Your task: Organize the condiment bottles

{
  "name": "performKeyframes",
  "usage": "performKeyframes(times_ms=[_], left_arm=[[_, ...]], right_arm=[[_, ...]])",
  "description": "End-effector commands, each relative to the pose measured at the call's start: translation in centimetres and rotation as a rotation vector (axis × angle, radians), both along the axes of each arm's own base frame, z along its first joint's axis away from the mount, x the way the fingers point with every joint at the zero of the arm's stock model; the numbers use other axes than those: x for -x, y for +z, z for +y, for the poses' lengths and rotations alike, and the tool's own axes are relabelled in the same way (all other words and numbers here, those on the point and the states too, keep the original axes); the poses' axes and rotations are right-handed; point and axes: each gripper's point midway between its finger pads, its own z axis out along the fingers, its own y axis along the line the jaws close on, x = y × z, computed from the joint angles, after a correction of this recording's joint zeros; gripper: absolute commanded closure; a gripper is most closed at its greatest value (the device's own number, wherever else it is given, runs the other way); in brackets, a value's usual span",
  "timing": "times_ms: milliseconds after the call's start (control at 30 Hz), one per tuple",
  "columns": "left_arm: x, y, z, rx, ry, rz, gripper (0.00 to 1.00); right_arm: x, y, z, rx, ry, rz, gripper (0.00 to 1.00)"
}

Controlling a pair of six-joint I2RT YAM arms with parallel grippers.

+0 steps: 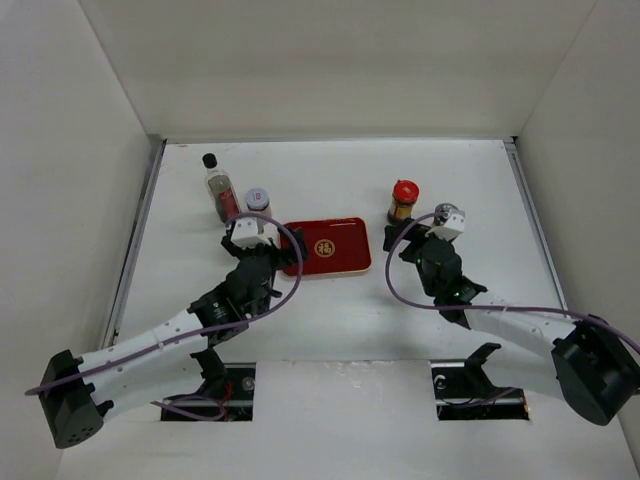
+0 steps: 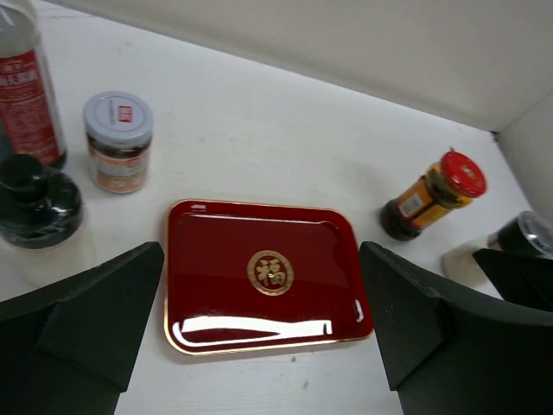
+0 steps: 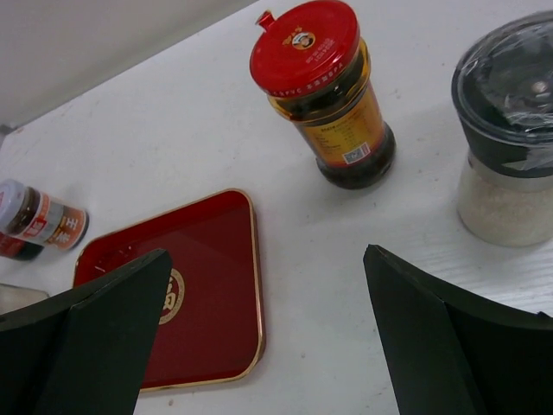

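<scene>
Red glossy tray (image 1: 325,246) sits on the white bench (image 1: 330,325). I have both hands spread wide apart, the left hand (image 2: 259,285) at its left end, the right hand (image 3: 266,259) off its right end. From above, the tall bottle (image 1: 220,190) and grey-lidded jar (image 1: 258,200) stand beyond its left corner, the red-capped jar (image 1: 402,200) beyond its right. Only the left wrist shows the short black-capped bottle (image 2: 39,203); the right wrist shows white grains in the shaker (image 3: 510,156).

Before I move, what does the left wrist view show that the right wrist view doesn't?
Left wrist only: the tall red-labelled bottle and the short black-capped shaker, clearly. Right wrist only: nothing new, just the white-grain shaker in full. Both: the red tray, red-capped jar and white-lidded jar.
</scene>
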Motion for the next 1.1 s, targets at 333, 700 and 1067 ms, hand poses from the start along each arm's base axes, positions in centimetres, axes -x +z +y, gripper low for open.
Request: performKeyframes(times_ms=[333, 700, 1067], left_arm=[[-6.4, 8.6, 10.1, -0.024, 0.334, -0.065, 0.0], [-10.1, 10.0, 16.5, 0.005, 0.51, -0.063, 0.7], [-6.1, -1.7, 14.2, -0.148, 0.417, 0.231, 0.32]], right_arm=[[-0.2, 3.2, 3.5, -0.044, 0.115, -0.09, 0.09], [0.0, 3.3, 4.5, -0.007, 0.153, -0.088, 0.74], [0.0, 3.2, 4.8, -0.002, 0.157, -0.094, 0.28]])
